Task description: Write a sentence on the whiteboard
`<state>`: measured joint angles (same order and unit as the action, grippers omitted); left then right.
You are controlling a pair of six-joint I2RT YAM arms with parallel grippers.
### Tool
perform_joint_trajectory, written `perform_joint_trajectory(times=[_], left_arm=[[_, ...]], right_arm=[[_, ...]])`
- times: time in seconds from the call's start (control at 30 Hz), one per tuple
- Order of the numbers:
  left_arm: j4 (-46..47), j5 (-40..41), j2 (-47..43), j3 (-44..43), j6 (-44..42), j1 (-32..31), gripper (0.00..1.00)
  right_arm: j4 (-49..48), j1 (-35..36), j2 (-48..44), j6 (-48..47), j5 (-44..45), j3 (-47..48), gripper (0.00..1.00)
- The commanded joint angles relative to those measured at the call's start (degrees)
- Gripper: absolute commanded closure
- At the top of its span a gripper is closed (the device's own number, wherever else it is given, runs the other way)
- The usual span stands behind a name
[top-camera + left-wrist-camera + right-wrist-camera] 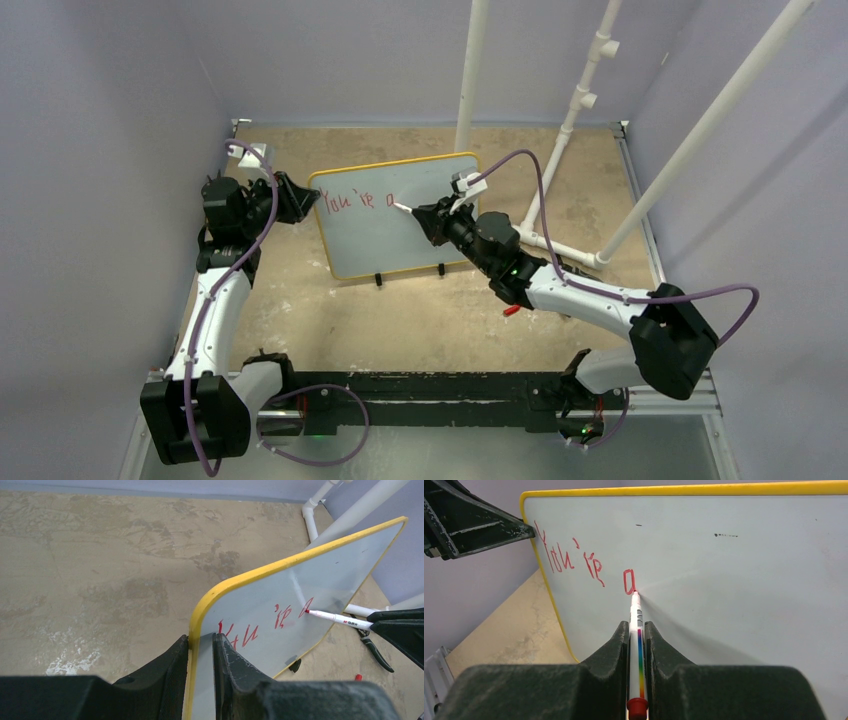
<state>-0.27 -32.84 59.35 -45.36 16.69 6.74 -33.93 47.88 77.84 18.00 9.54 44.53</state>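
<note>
The whiteboard (420, 235), white with a yellow frame and small black feet, stands upright mid-table. Red writing on it reads "You're a" (584, 562). My left gripper (300, 200) is shut on the board's left edge (192, 645), one finger on each face. My right gripper (428, 215) is shut on a white marker (636, 625) with a rainbow stripe and red end. The marker's red tip touches the board at the lower right of the letter "a" (629, 582). The marker also shows in the left wrist view (337, 619).
White PVC pipes (580, 110) rise behind and right of the board. A red marker cap (511, 310) lies on the tan tabletop near my right arm. Black-handled pliers (375, 652) lie on the table beyond the board. Walls enclose the table's left, back and right.
</note>
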Motion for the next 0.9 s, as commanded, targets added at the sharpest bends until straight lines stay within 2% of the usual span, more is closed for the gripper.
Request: perform_joint_trajectory(times=[0.0, 0.3, 0.63, 0.87], left_arm=[[1.94, -1.35, -0.11, 0.09, -1.04, 0.26, 0.77], [1.94, -1.32, -0.16, 0.18, -1.04, 0.28, 0.77], [1.86, -1.26, -0.2, 0.14, -1.13, 0.27, 0.77], [1.86, -1.26, -0.29, 0.16, -1.13, 0.25, 0.77]], right_arm=[[1.21, -0.59, -2.39, -0.68, 4.65, -0.03, 1.0], [-0.2, -0.59, -4.27, -1.82, 2.34, 1.06, 1.0], [-0.97, -0.55, -2.24, -1.74, 1.67, 2.74, 1.0], [-0.31, -0.59, -1.82, -1.69, 3.95, 2.08, 1.0]])
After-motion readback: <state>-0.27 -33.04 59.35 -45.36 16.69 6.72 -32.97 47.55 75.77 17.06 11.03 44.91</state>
